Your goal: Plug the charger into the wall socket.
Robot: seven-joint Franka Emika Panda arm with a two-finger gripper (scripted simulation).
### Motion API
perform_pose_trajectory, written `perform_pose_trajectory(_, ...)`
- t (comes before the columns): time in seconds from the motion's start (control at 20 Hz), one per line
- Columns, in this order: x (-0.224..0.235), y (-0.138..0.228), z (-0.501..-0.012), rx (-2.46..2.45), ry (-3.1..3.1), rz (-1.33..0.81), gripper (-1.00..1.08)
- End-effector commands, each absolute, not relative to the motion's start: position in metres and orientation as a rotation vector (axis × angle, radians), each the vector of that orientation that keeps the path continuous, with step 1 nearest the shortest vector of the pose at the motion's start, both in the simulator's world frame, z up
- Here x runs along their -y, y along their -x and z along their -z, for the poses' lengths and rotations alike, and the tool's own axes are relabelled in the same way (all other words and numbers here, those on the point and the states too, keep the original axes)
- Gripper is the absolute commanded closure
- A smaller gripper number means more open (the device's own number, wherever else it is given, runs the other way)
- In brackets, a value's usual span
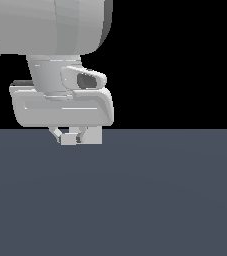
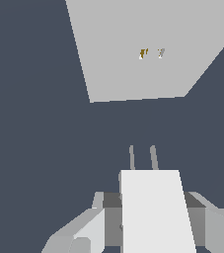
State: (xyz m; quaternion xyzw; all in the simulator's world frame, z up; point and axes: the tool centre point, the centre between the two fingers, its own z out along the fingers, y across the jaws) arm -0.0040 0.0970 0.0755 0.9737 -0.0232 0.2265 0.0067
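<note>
Grey floor [image 2: 34,123], fingers [image 2: 96,225] gripping charger [image 2: 153,207] (socket [image 2: 133,59] apart)

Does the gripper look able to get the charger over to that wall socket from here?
Probably yes. In the wrist view the gripper holds the charger with its two prongs pointing at the wall socket, and only bare floor shows between them. They are not yet touching.
</note>
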Motion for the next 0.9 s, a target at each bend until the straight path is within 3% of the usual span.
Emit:
perform_pose_trajectory(0.0, -0.093, -0.002, -0.083, 0.04, -3.051, -0.71, 1.08)
perform_pose_trajectory(0.85, -0.082, -0.021, -0.1, -0.045, -3.068, -0.705, 1.08)
